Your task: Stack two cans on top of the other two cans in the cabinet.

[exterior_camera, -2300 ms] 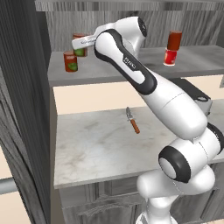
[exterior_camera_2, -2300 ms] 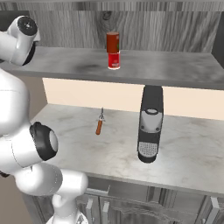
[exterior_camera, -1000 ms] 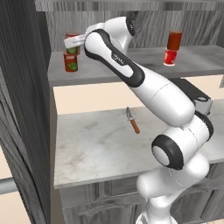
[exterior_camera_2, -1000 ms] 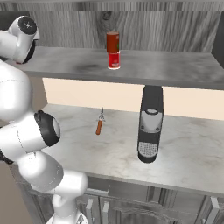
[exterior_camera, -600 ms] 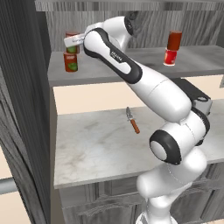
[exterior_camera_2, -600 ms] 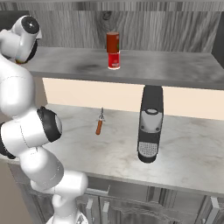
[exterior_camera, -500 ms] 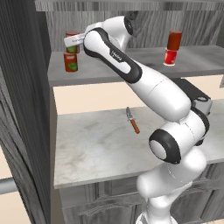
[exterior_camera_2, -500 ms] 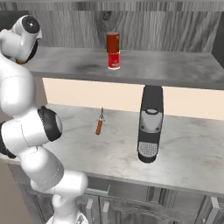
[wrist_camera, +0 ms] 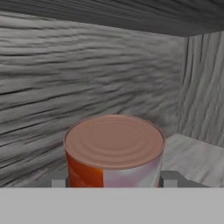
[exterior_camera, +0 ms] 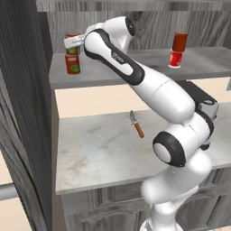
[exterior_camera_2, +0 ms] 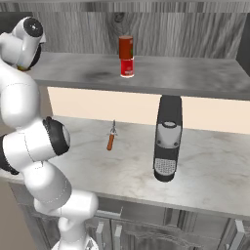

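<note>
The pincer [exterior_camera: 72,43] grips a can [wrist_camera: 113,151] atop another can [exterior_camera: 72,64].

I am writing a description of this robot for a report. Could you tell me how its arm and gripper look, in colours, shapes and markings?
The arm is glossy white, built of thick rounded segments joined by dark grey to black rings. A small dark lettering mark sits on its upper link. The gripper is a pale, boxy hand.
</note>
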